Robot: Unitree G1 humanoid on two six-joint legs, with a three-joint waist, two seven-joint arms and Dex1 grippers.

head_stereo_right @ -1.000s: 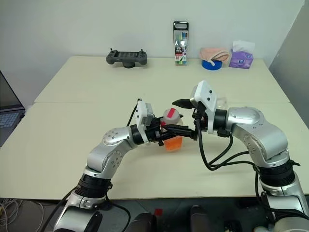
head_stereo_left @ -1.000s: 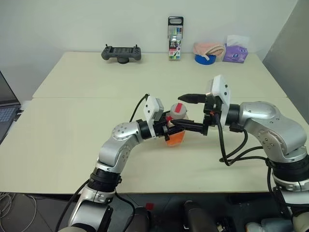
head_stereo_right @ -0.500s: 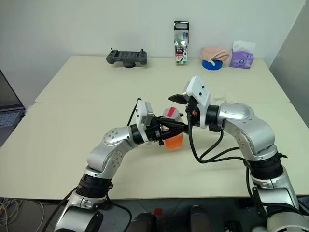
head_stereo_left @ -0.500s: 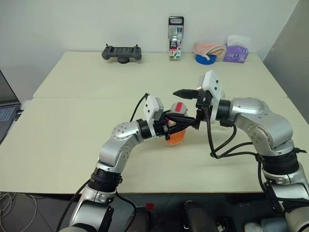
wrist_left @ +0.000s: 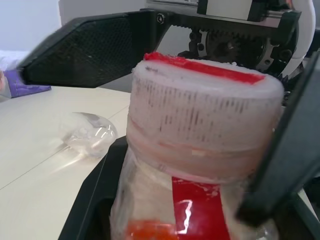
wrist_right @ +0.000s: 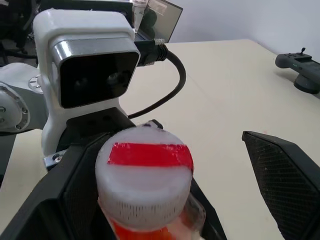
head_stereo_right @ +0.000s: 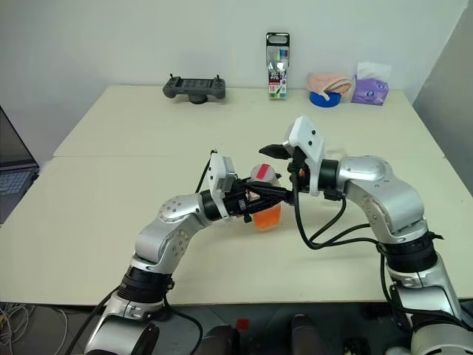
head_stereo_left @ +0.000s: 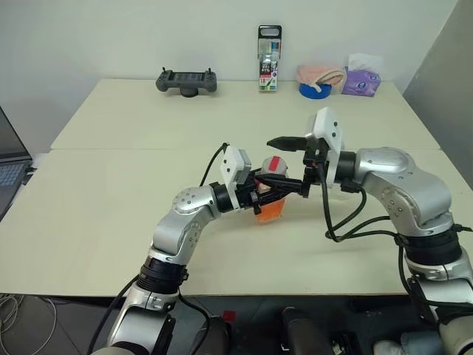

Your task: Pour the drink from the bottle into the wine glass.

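- Cream tabletop (head_stereo_left: 111, 222) carries everything; a seam runs across it from side to side.
- Left hand (head_stereo_left: 260, 197) reaches in from the robot's left near the middle of the tabletop, pointing to the right, and is clenched on the bottle (head_stereo_left: 270, 194); in the left wrist view its black fingers (wrist_left: 95, 200) press against the bottle's sides.
- Right hand (head_stereo_left: 290, 164) comes in from the right, pointing left, with its fingers spread wide: one (head_stereo_left: 284, 142) stands above and beyond the cap, the other (head_stereo_left: 284, 185) lies across the bottle's near side. It grasps nothing.
- Grey controller (head_stereo_left: 185, 80) sits at the far edge, left of centre.
- Tall black-topped pack (head_stereo_left: 268, 59) with coloured contents stands upright at the far edge, right of the controller.
- Pink cloth (head_stereo_left: 320, 74) lies over a blue roll (head_stereo_left: 313, 90) near the far right corner, with a purple packet (head_stereo_left: 360, 81) just beside them.
- Bottle is held upright just above the tabletop, between the two hands; it is clear plastic with a red label stripe (wrist_left: 200, 205).
- Drink (head_stereo_left: 269, 211), orange-red, fills the bottle's lower part.
- Cap (wrist_right: 145, 167) is whitish with a red strip across its top, and is on the bottle.
- Glass (wrist_left: 90, 137), clear and rounded, shows in the left wrist view on the tabletop beyond the bottle, apart from it.
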